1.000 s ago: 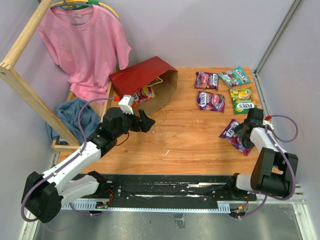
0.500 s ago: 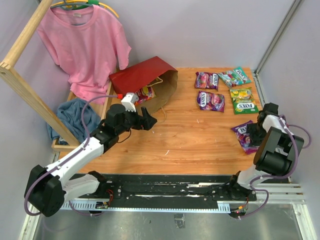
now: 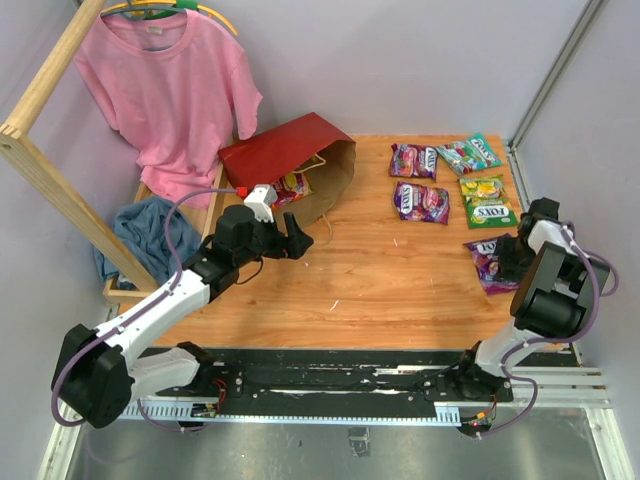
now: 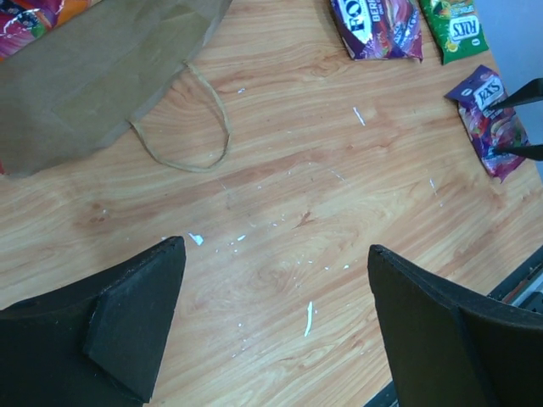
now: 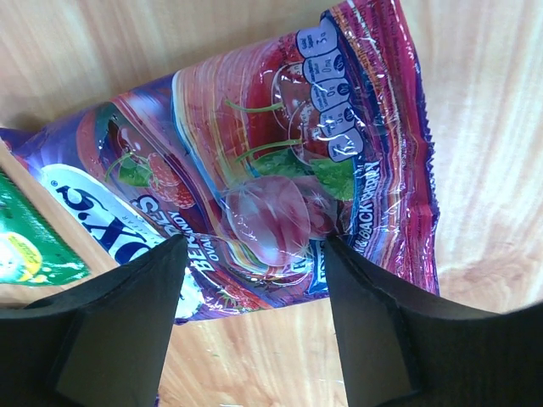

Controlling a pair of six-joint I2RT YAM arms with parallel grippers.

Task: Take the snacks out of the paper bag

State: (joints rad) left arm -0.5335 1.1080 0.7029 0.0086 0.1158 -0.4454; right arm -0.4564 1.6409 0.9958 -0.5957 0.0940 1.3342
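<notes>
The dark red paper bag [image 3: 280, 148] lies on its side at the back left, its brown kraft mouth [image 4: 93, 72] facing the table. Glossy packets [image 3: 290, 187] show inside the mouth. My left gripper [image 3: 298, 238] is open and empty over bare wood [image 4: 276, 248], just in front of the mouth. My right gripper [image 3: 508, 257] is open, its fingers either side of a purple Fox's packet [image 5: 280, 170] that lies flat near the right edge [image 3: 488, 262]. Two purple packets [image 3: 413, 160] [image 3: 421, 201], a teal one [image 3: 468, 153] and a yellow-green one [image 3: 485, 200] lie at the back right.
A pink T-shirt [image 3: 165, 90] hangs on a wooden frame [image 3: 55, 190] at the back left, with a blue cloth [image 3: 150, 235] below it. The bag's loop handle [image 4: 182, 127] lies on the wood. Grey walls close in the right side and the back.
My right gripper has moved right and back with the purple packet, to just below the yellow-green packet. My left gripper has hardly moved.
</notes>
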